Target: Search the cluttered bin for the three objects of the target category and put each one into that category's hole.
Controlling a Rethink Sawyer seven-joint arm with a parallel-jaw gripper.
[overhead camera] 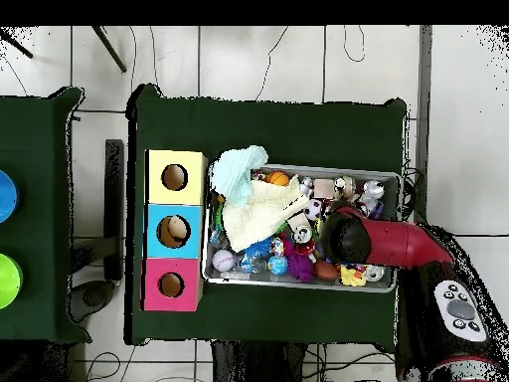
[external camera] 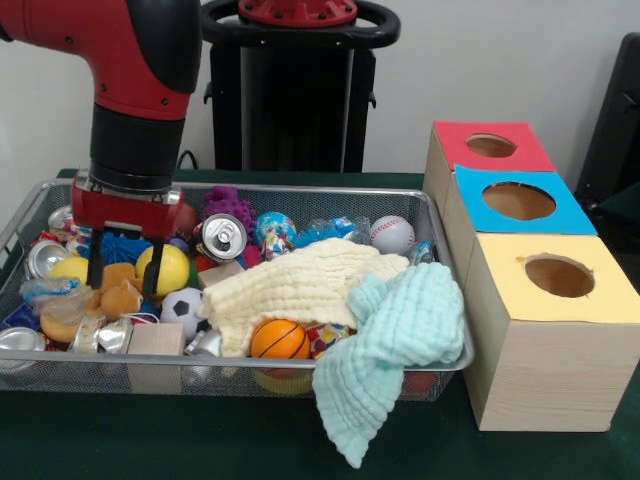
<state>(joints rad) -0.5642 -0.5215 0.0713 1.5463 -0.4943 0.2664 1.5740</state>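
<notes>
**Hand down over the bear at the bin's left end**

From the front view I have the hand (external camera: 124,278) lowered into the left end of the cluttered bin (external camera: 300,375), its two dark fingers spread apart and standing on either side of the tan-orange teddy bear (external camera: 119,288). I read the hand as released: nothing is pinched yet, and I cannot tell whether the fingertips touch the plush. Just right of the bear lies a yellow ball (external camera: 170,268), close against the right finger, with a soccer ball (external camera: 182,306) in front of it. I cannot pick out the duck or the striped toy; a cream cloth (external camera: 290,285) and a pale green cloth (external camera: 395,345) cover much of the middle and right of the bin and may hide them.

The hole (external camera: 491,146) for this category sits in the red-topped box, the farthest of three boxes standing on the tabletop (external camera: 200,440) just right of the bin.

My judgement on handling: the bear is light and soft, so it will squash and not slip, and it cannot break. I would close across its body, low enough to catch the bulk and not just an ear, keeping the right finger clear of the yellow ball.
</notes>
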